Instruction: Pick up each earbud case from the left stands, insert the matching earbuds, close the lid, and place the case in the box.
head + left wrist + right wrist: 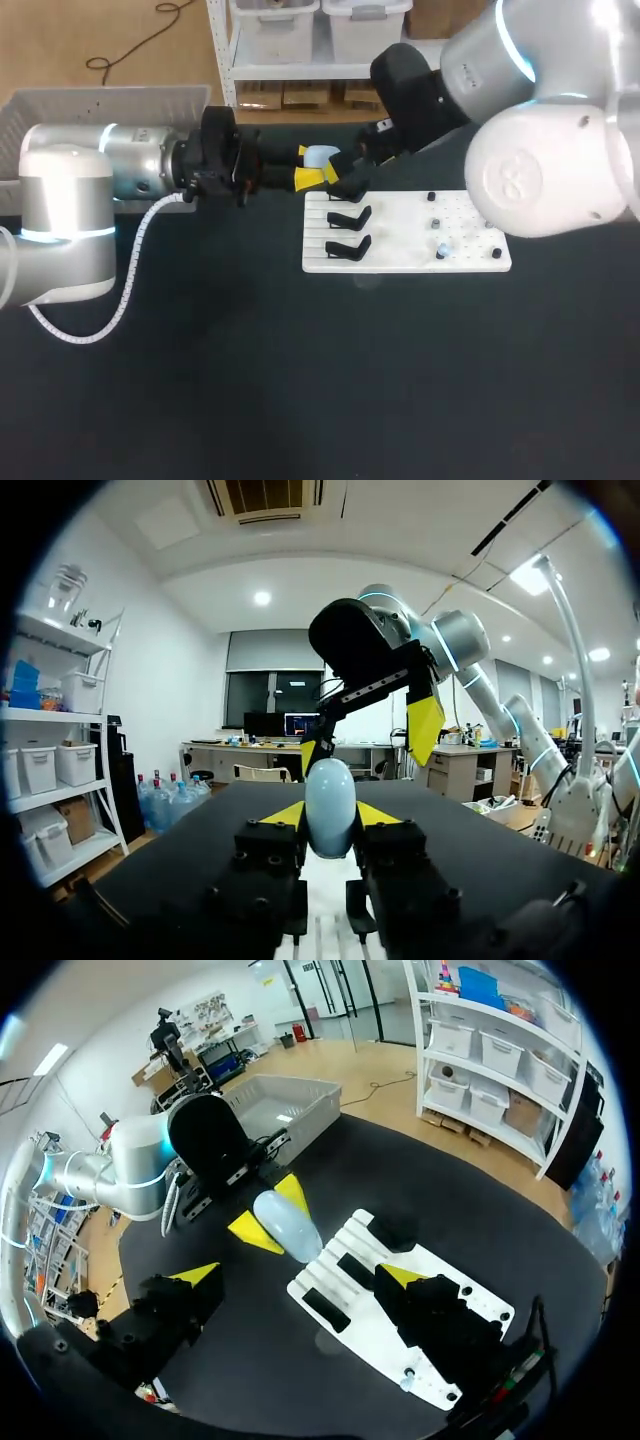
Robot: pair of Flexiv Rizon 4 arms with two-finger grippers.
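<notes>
A pale blue earbud case (323,157) (330,805) (288,1228) hangs above the far left corner of the white stand board (400,262), lid closed. My left gripper (311,166) (330,820) (273,1213) is shut on its sides. Just beyond the case my right gripper (349,173) (366,742) (300,1274) stands open, its fingers spread wide and not touching it. Black stands (348,218) (355,1270) on the board's left part are bare. Small earbuds (441,250) lie on the board's right part.
A grey box (100,105) (275,1110) stands at the table's far left, behind my left arm. The white board (370,1340) lies in the middle right of the dark table.
</notes>
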